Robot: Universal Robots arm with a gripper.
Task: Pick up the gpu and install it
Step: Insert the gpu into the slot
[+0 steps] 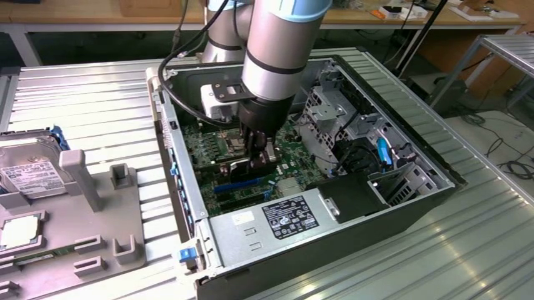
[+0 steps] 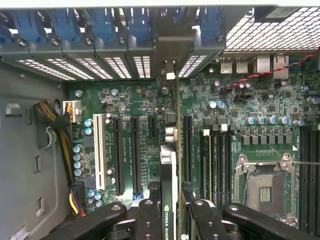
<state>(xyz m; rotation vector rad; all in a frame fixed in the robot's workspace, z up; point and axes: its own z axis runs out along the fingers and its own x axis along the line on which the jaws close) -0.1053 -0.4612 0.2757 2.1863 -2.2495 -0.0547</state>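
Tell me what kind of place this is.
Most likely an electronics lab or workshop bench. An open computer case lies on a ribbed metal table, the gripper holds the gpu edge-on over the green motherboard, and a hard drive sits in a grey holder.

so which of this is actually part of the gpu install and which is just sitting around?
In play:
- gpu, held edge-on between the fingers, over the motherboard
- gripper, down inside the open PC case

Lying about:
- hard drive on the grey tray
- processor chip on that tray
- power supply in the case
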